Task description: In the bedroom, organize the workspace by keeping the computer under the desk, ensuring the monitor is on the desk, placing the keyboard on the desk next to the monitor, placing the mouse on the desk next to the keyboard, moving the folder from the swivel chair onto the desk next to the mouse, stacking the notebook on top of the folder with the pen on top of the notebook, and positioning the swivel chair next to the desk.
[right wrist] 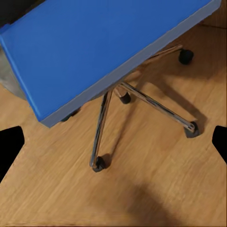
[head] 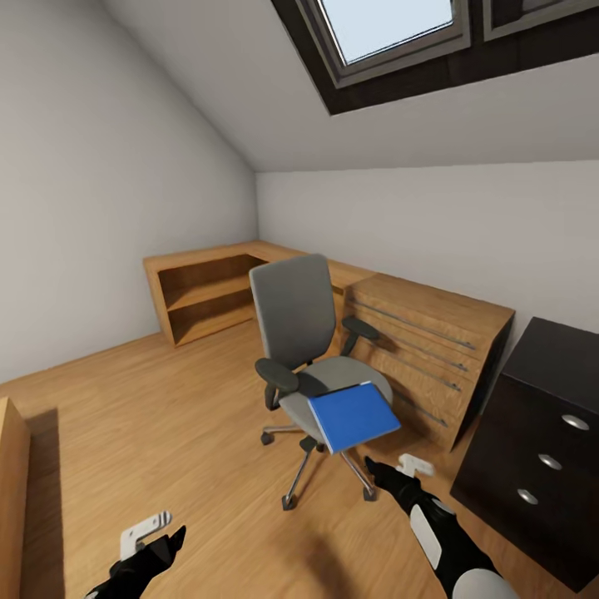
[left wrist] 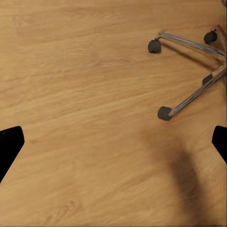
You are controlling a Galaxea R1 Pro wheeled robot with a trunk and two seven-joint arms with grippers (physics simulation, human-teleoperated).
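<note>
At twelve o'clock, the thin bright blue folder (head: 353, 415) overhangs the grey swivel chair (head: 304, 349); wooden drawers (head: 433, 349) behind, black desk (head: 541, 449) at three. Both left gripper (left wrist: 113, 142) and right gripper (right wrist: 113, 142) spread, empty.

Black left gripper (head: 154, 545) with a white bracket at its wrist, black right gripper (head: 384, 476) with a similar white bracket, right forearm black with white panels, rounded pale grey elbow segment

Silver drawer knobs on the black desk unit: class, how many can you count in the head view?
3, in a slanted row down the black desk's drawer front: upper knob, middle, lower. More may lie beyond the frame.
</note>
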